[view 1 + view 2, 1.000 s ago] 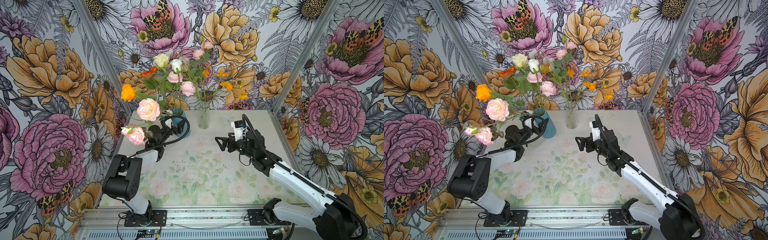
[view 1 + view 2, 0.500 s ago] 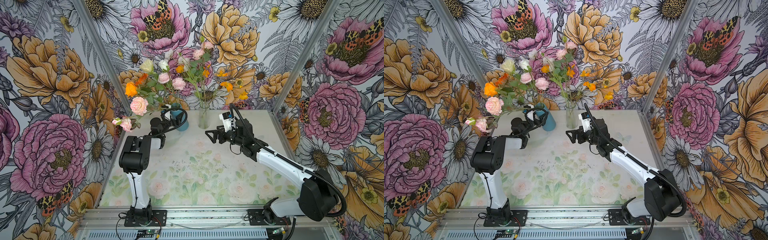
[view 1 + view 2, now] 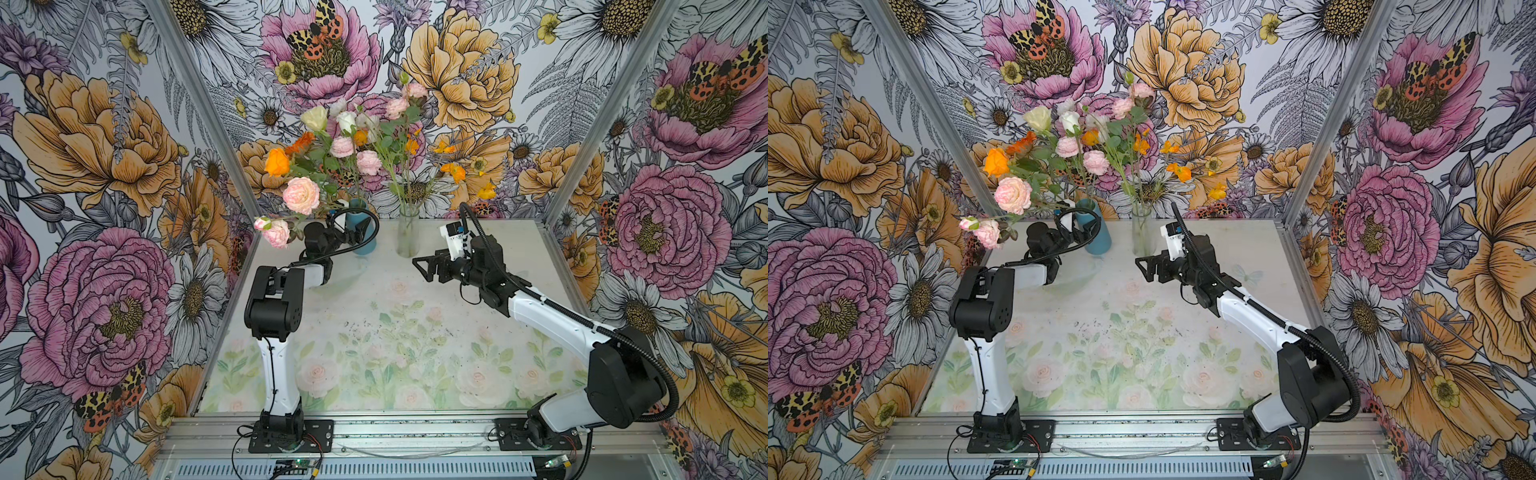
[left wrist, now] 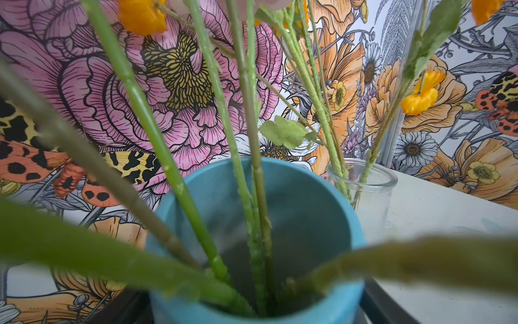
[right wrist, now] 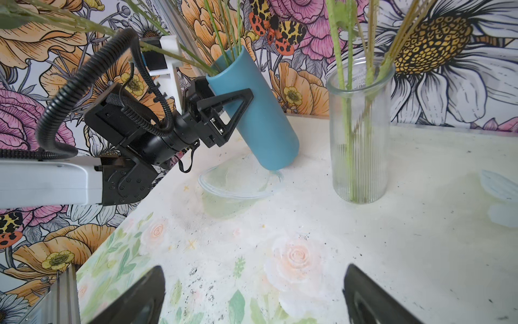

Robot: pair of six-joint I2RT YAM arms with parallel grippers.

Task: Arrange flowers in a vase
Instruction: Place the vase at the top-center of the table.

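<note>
**Position.** One bunch of flowers stands in the blue vase at the far left of the bench. The heads are above and to the left of the left pincer. The stems enter the vase mouth just above its fingers.

**Left pincer.** The jaws stand wide and are clamped on the body of the blue vase, with one finger across its near side and the other behind it. The vase is tilted, mouth to the left and base to the right. Its lower edge sits at the far edge of a pale flat pattern on the bench top; contact there cannot be told.

**Right pincer**. The jaws are fully apart, holding and touching nothing. It hangs over the bench, near and just right of the glass vase, and points left.

**Glass vase.** It is upright, just right of the blue vase and apart from it. It holds thin stems with orange heads.

**Orientation.** The long axis of the stems in the blue vase runs from the mouth upward and leftward, following the tilt. Cream and pale pink heads are topmost and orange heads are to the left. The lowest pale pink heads reach past the bench's left edge.
</note>
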